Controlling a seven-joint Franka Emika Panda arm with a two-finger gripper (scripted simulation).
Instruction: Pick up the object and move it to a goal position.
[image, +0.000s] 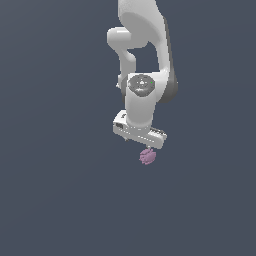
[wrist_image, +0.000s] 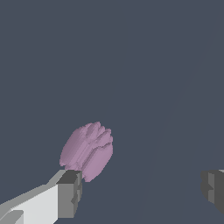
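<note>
A: Going left to right in the wrist view, what is showing up first?

B: One finger (wrist_image: 68, 194) is coming in from the lower corner, grey pad facing inward. The blob (wrist_image: 87, 150) is sitting just beside that pad, possibly touching its tip; I cannot tell. Then bare grey floor is running across, and the other finger is peeking in at the far edge. So the gripper (wrist_image: 142, 190) is standing wide apart, holding nothing.

A: And from the exterior view?

B: The arm (image: 145, 65) is hanging over the floor, and the blob (image: 147, 156) is lying just under the gripper's (image: 145, 145) lower end, toward the exterior view's right of the hand body.

A: How is it going to handle, in your judgement?

B: It is looking small and light, much smaller than the hand. The surface is lumpy and ridged, so the pads are likely getting some bite, though a roundish shape may roll if nudged by one finger first. Whether it is soft or stiff, I cannot say.

A: Where to grip?

B: Across its widest middle. Right now it is lying off-centre, hugging one finger instead of sitting midway, so I am judging a sideways shift is needed before closing.
</note>
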